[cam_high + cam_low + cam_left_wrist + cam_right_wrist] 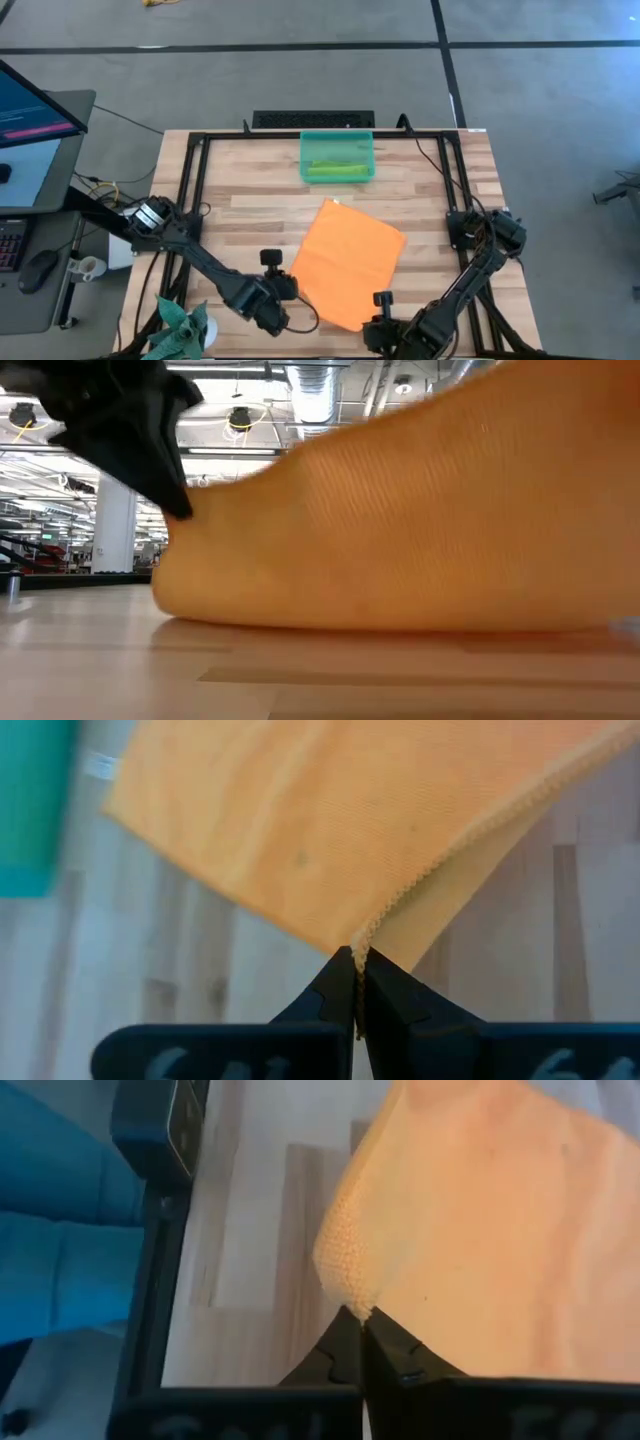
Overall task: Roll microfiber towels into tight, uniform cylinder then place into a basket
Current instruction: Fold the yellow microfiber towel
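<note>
The orange towel (350, 262) lies spread as a tilted square at lower centre of the high view, on the wooden surface (250, 205). The left gripper (283, 300) sits at its lower left corner; in the left wrist view its fingers (335, 988) are pressed together on the towel's stitched edge (470, 840), which lifts off the surface. The right gripper (382, 318) is at the towel's bottom corner, fingers (395, 1345) likewise pinched shut on a raised fold of the cloth. The teal basket (337, 140) stands at upper centre, well apart from the orange towel, with the lime green towel (335, 170) rolled inside it.
</note>
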You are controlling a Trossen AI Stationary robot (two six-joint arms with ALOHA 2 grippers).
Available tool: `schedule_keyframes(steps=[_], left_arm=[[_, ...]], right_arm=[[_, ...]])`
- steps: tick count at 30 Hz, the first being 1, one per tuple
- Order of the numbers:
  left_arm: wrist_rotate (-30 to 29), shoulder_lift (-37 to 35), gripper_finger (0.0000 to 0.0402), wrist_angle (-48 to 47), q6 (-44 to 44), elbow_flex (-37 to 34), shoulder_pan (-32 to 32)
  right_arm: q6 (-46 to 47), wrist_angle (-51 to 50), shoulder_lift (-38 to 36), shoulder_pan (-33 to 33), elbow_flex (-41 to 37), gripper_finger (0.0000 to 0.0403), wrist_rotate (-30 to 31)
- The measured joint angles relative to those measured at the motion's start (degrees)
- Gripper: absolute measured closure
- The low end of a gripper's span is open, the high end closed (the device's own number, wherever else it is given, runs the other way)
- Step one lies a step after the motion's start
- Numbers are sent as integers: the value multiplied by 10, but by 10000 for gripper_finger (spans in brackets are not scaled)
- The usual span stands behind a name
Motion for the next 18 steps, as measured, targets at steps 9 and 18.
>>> schedule_keyframes(steps=[9,18], left_arm=[[-96,0,401,-166,-84,98,-50],[-193,-1,401,-237,-100,143,-40]], right_arm=[[0,-11,0,-4,63,391,4],[29,-68,0,-3,86,395,8]])
